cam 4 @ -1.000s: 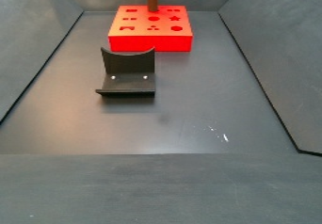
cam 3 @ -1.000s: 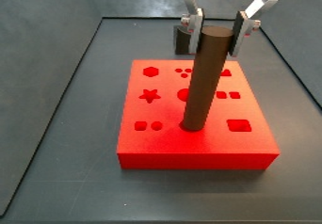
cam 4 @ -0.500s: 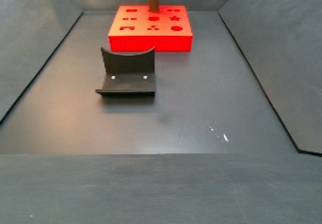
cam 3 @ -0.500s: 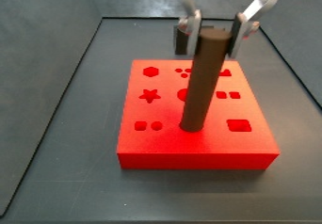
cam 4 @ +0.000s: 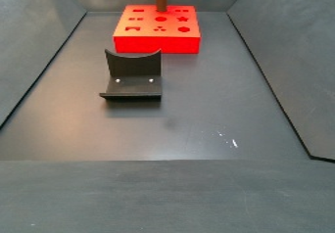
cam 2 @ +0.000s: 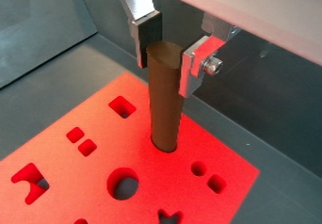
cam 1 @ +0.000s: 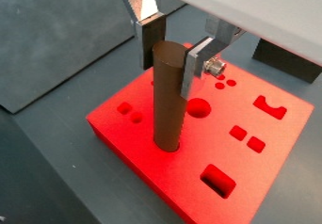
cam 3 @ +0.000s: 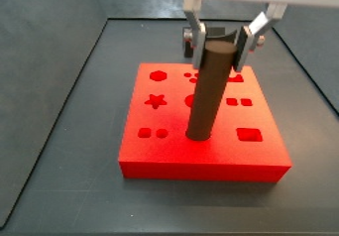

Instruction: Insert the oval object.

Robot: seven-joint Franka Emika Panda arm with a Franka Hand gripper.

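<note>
Oval object (cam 3: 207,89) stood upright in the red block (cam 3: 205,161), lower end at the middle hole of the row along the block's edge, most of its length above the surface. The block sat at the far end of the table (cam 4: 197,129), roughly centred between the side edges. Gripper (cam 1: 175,49) was at the peg's top end; fingers (cam 2: 197,65) flanked it on either side, pressed against it, so clamped rather than released. Peg stayed vertical because the gripper held it. Insertion looked only just begun. Fixture (cam 4: 131,76) stood mid-table toward the left edge, unused, well apart from the block.
</note>
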